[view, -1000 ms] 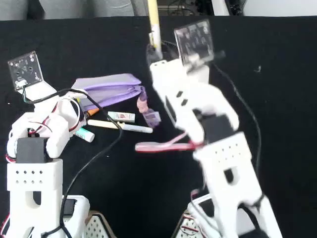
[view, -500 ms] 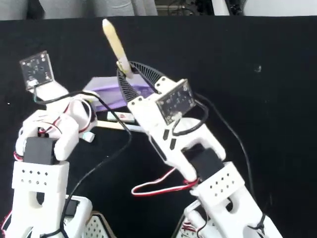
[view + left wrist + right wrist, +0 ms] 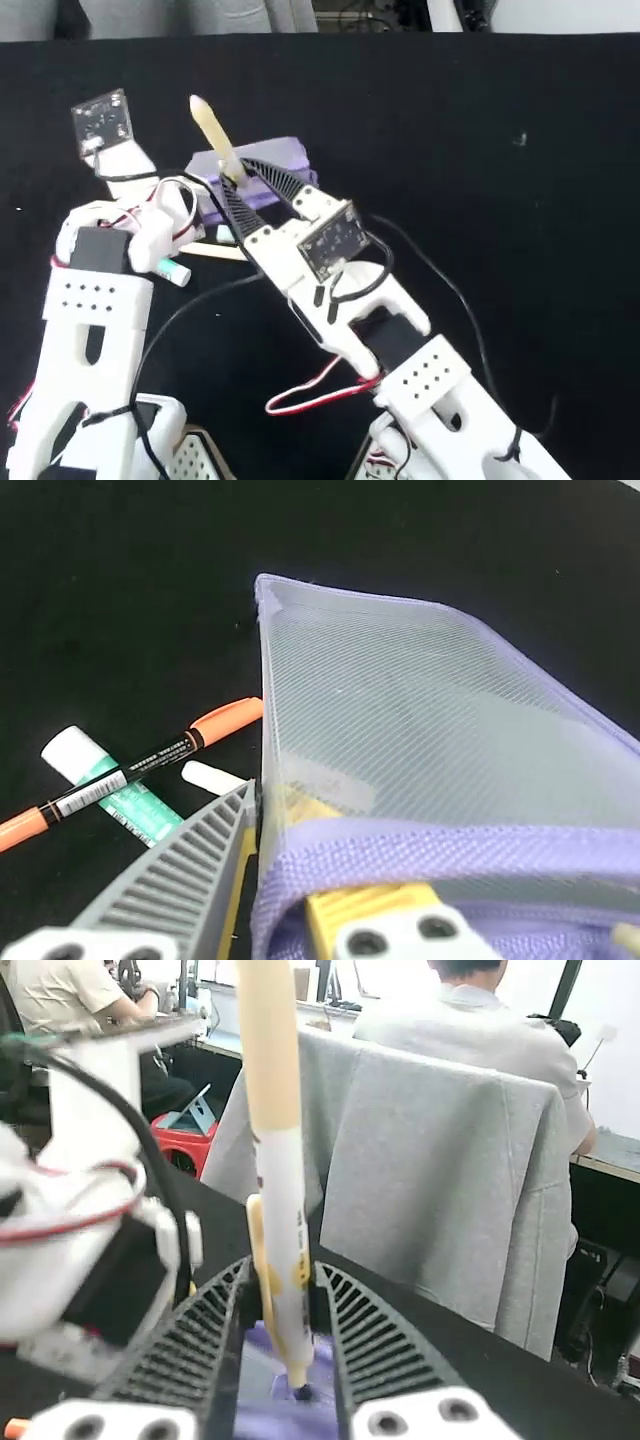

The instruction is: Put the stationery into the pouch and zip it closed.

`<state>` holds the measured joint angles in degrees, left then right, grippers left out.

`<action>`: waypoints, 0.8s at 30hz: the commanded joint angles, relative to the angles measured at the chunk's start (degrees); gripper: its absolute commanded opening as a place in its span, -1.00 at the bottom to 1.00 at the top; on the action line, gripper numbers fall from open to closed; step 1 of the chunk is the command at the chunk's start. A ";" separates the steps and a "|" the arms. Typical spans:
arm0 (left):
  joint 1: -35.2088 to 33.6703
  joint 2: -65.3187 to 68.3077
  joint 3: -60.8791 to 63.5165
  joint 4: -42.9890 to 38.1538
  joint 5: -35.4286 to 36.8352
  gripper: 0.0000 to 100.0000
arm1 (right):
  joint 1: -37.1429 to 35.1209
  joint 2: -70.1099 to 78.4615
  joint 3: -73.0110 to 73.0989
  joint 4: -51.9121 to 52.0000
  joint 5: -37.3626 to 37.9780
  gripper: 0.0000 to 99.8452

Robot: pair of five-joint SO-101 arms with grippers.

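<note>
Two arms: side by side at a black tabletop [image 3: 520, 230], both claws brought in at the same pouch.
Pouch: clear mesh with purple trim [image 3: 430, 730], held up off the tabletop by the left claw at the far side of the loose stationery, between the two arms.
Left claw: [image 3: 270, 805] closed on the pouch at its purple rim; the grey ribbed finger is outside the mesh and the yellow finger sits inside the rim, so the mouth is parted at that end.
Right claw: [image 3: 283, 1270] narrow, its two dark ribbed fingers clamped on a cream pen [image 3: 270, 1080], held above the pouch.
Pen attitude: leaning in the high view, long end up and free, lower tip down at the purple fabric; whether the tip touches cannot be told.
Marker: black barrel with orange ends [image 3: 130, 770], on the tabletop just beside the pouch's corner, lying across the glue stick.
Glue stick: green and white [image 3: 95, 780], under the marker, apart from the pouch.
White piece: a rounded white end [image 3: 210, 777], just beside the grey finger; what it is cannot be told.
Behind: a grey jacket [image 3: 430, 1160] draped over a chair past the tabletop's far edge.
</note>
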<state>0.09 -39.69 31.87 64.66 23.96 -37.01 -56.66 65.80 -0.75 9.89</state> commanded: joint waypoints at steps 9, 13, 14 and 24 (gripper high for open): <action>-0.92 0.44 -2.07 -0.79 1.58 -0.94 | 0.18 -1.36 5.85 -10.29 0.44 -0.98; -0.84 0.44 -2.07 -0.70 1.58 -0.94 | 0.26 3.30 5.93 -13.98 0.44 -0.98; -0.40 0.44 -2.24 -0.18 1.67 -0.94 | 0.35 5.23 5.67 -14.77 0.44 -0.97; -0.22 0.44 -4.62 2.37 1.67 -0.94 | 2.02 15.87 4.70 -21.71 0.44 -0.97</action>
<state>-0.18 -39.25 30.55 66.77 24.66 -36.31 -43.03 72.13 -21.41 9.80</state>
